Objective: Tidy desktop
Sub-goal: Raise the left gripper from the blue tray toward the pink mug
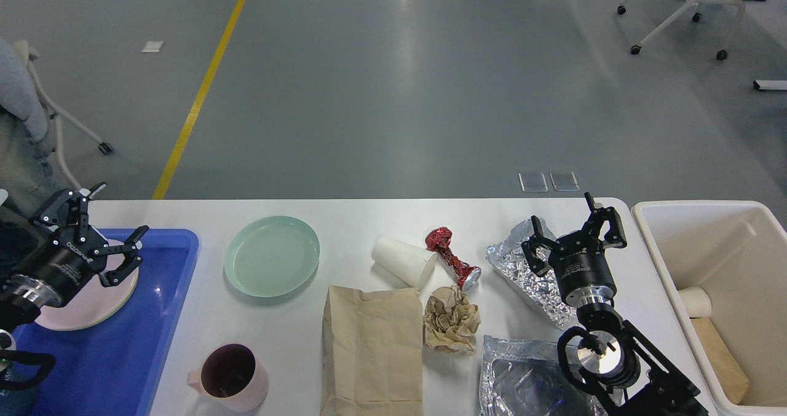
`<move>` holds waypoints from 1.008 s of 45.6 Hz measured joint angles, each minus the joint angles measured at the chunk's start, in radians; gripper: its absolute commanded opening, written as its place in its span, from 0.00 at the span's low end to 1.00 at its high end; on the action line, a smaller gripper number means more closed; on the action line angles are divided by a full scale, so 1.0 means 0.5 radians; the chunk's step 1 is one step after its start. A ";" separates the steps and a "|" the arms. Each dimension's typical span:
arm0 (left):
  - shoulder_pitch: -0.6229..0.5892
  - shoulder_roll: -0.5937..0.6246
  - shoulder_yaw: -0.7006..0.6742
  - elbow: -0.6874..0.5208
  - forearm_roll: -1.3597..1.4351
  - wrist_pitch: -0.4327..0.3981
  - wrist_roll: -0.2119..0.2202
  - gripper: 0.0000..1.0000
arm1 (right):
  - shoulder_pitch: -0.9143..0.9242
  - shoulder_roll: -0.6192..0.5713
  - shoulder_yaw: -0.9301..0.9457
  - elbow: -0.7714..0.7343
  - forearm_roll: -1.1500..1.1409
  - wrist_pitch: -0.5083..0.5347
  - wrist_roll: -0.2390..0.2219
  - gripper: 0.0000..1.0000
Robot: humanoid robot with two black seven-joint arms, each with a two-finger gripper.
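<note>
My left gripper [92,228] is at the far left, above the rear left corner of the blue tray [166,305], its fingers spread wide and grasping nothing. Just below it a pink plate [92,308] lies in the tray, partly hidden by the arm.

My right gripper [575,227] hangs over the right part of the worktop [356,219], fingers likewise spread and empty. Directly under and beside it lies crumpled foil [522,274]. A second foil sheet [522,379] lies at the near edge, next to the arm's lower joints.

The worktop is the wide white surface spanning the lower half of the view, carrying everything listed here.

Toward the centre from the right gripper:
- a crushed red can [452,257], lying on its side;
- a white paper cup [403,261], tipped over, just beside the can;
- a wad of crumpled brown paper [452,321] near the can's lower end;
- a flat brown bag [372,351] reaching the near edge.

Left of these, a green plate [272,255] sits apart, and a pink mug [230,376] stands upright near the front.

The cream bin [762,231] stands off the right end; a white cup [695,302] and a brown item lie inside.
</note>
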 measured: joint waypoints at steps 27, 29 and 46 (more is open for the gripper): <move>-2.731 0.146 4.206 -0.117 0.012 -0.082 0.014 0.97 | 0.000 0.000 0.000 0.000 0.001 0.000 -0.001 1.00; -2.877 0.042 4.431 -0.246 0.009 -0.083 0.021 0.97 | 0.000 0.000 0.000 0.000 0.000 0.000 0.000 1.00; -3.456 -0.508 4.735 -0.914 0.003 -0.086 0.024 0.97 | 0.000 0.000 0.000 0.000 0.001 0.000 0.000 1.00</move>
